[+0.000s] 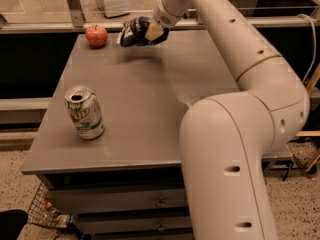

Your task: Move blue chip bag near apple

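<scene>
The blue chip bag [133,32], crinkled dark navy foil with white markings, hangs in my gripper [151,32] above the far part of the grey table [145,109]. The gripper is shut on the bag's right end. The apple [96,35], small and red-orange, sits on the table near the far left corner, a short way to the left of the bag. The bag casts a shadow on the table just below it and does not touch the surface.
A silver-green soda can [84,112] stands upright near the table's front left. My white arm [240,104] fills the right side of the view. A rail runs behind the table. A wire basket [47,214] lies on the floor at lower left.
</scene>
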`<state>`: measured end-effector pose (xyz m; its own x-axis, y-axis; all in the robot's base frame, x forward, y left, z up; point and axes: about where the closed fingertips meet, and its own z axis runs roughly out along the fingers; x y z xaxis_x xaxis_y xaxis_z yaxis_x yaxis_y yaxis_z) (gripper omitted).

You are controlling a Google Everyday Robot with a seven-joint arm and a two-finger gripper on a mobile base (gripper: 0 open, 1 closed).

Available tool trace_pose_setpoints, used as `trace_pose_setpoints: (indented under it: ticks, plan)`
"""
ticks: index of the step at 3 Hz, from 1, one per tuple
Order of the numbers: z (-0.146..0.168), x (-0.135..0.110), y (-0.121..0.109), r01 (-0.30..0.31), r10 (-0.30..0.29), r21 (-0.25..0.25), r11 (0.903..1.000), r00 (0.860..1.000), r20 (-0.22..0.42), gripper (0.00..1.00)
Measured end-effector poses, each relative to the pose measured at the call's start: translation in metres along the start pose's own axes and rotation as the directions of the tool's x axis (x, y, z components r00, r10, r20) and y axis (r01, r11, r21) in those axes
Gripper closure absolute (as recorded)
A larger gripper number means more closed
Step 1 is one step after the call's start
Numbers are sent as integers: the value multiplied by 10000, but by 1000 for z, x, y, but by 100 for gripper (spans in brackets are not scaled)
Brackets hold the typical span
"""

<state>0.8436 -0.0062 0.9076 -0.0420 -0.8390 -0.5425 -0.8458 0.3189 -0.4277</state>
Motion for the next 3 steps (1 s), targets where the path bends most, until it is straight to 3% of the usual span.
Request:
trace_pose_setpoints:
  ticks: [1, 3]
  plan:
    - [0, -4, -4, 33, -33, 76, 10000, 9999, 98, 85]
    - [9, -3, 0, 36, -36, -51, 10000, 10000, 62, 37]
